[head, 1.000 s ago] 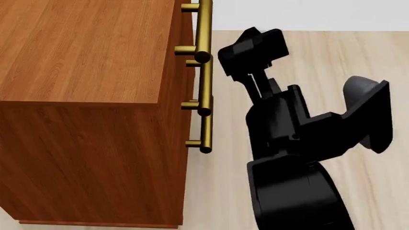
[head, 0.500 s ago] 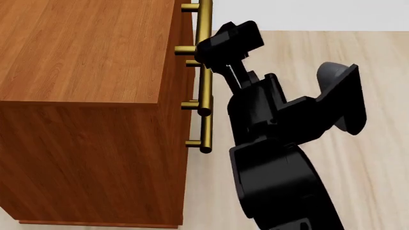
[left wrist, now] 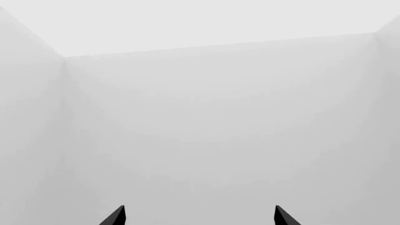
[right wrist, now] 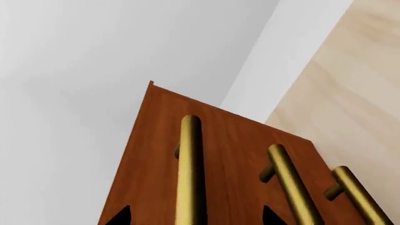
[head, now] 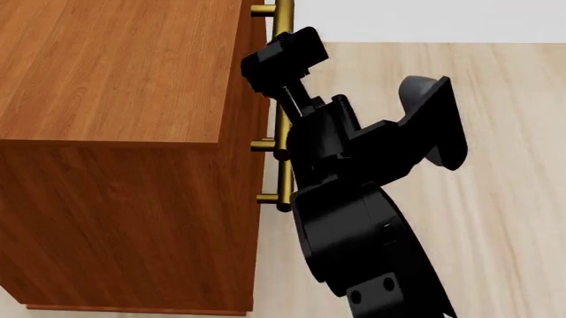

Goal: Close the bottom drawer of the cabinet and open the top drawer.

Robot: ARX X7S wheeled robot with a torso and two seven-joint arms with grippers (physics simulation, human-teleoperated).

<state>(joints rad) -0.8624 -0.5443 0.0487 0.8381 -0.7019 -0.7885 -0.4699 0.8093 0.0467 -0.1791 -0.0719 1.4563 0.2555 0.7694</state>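
1. The cabinet fills the head view's left, its three brass handles facing right.
2. The right gripper, fingers spread, straddles one brass bar.
3. The right arm partly hides the top and middle handles.
4. The left gripper, fingers apart and empty, faces blank wall.

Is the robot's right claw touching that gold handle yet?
Cannot tell. In the right wrist view, the handle runs between the right gripper's open fingertips, but contact isn't plainly visible.

Lighting: bright, even, diffuse. Shadows: faint. Glare: soft sheen on brass handles. Focus: sharp throughout, undistorted.
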